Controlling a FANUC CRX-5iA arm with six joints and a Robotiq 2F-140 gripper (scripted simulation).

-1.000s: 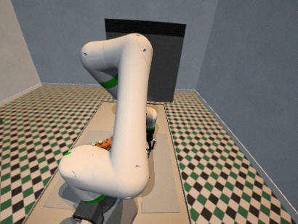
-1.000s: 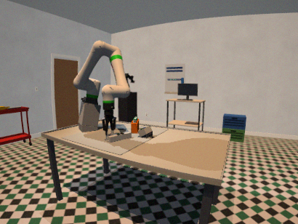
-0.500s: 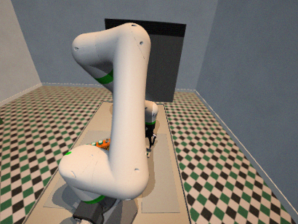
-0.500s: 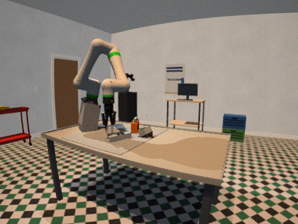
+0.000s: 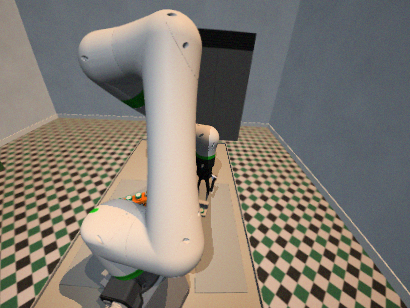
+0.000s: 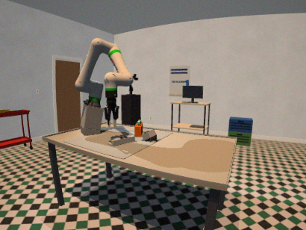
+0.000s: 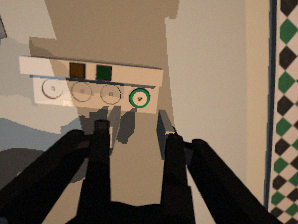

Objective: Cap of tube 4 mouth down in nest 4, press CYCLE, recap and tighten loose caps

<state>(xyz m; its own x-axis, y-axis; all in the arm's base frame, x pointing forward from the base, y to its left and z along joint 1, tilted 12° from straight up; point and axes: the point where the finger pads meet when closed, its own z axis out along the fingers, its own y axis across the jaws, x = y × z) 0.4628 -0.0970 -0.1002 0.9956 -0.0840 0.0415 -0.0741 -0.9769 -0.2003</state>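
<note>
Two black fingers of the gripper point(image 7: 135, 145) stand partly open, holding nothing.

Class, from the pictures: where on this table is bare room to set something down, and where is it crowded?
Free: the tan table top between the grey mat and the far edge. Crowded: the mat's end away from the arm's base, around the orange station, the cap tray and the gripper.

- In the top view, the arm point(image 5: 170, 150) hides most of the decapping station from you.
- In the wrist view, cap dot numbers are too small to read.
- In the exterior view, the cap tray point(image 6: 121, 140) shows you no detail.
</note>
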